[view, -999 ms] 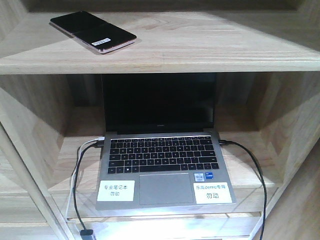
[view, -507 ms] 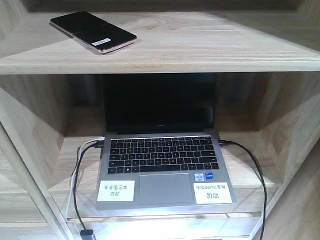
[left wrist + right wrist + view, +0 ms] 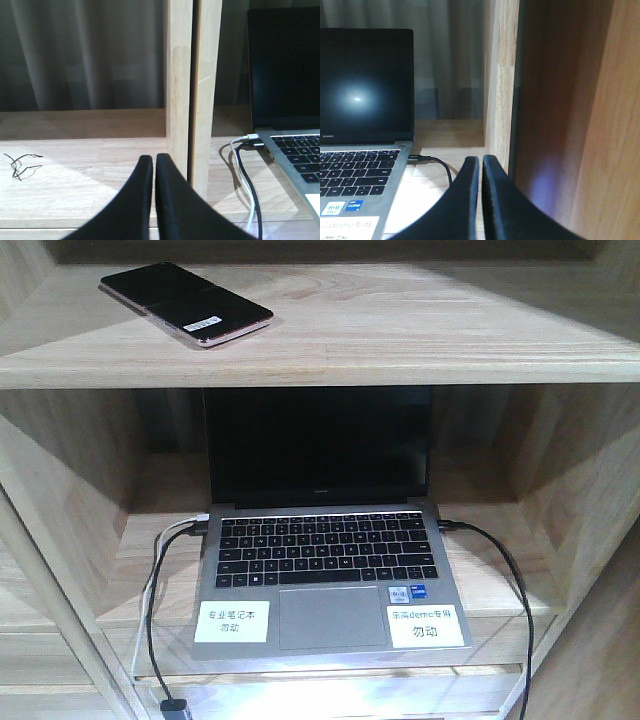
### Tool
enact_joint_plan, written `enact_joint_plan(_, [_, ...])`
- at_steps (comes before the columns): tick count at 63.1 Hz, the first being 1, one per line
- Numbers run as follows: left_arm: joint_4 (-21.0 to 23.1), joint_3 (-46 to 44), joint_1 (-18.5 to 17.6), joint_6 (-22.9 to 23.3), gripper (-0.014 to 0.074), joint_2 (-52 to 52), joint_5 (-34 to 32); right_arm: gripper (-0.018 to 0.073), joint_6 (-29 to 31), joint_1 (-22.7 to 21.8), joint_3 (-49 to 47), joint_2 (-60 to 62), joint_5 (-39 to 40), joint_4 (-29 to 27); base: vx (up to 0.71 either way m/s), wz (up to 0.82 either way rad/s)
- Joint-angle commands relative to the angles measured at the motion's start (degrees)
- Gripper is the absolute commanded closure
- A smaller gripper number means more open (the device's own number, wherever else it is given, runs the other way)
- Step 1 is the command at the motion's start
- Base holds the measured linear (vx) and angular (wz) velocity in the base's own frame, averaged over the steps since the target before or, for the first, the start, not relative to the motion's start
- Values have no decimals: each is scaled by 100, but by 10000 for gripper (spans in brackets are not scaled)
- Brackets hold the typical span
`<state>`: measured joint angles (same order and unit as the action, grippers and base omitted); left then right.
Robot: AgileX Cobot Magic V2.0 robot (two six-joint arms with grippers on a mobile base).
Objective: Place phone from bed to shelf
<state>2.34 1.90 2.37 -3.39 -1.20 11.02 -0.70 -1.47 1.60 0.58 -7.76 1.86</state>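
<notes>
Nothing moved | phone on shelf | HUAWEI laptop | left claw, right claw together

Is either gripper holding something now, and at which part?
Nothing is held. Left gripper and right gripper have jaws shut and empty; the phone lies on the shelf.

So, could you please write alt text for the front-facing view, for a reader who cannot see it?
A black phone lies flat at the left of a pale wooden shelf. In the compartment below it stands an open grey laptop with a dark screen, two white labels beside its touchpad and cables plugged in at both sides. No robot hand is visible.
</notes>
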Motion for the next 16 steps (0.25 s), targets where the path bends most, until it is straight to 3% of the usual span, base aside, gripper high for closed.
enact_joint_plan(1, [59,37,4,0,595,-41,-427,564,-8,-39,55,73,407,67,0,0])
enact_joint_plan(16, [59,37,4,0,595,-41,-427,564,-8,-39,55,73,407,67,0,0])
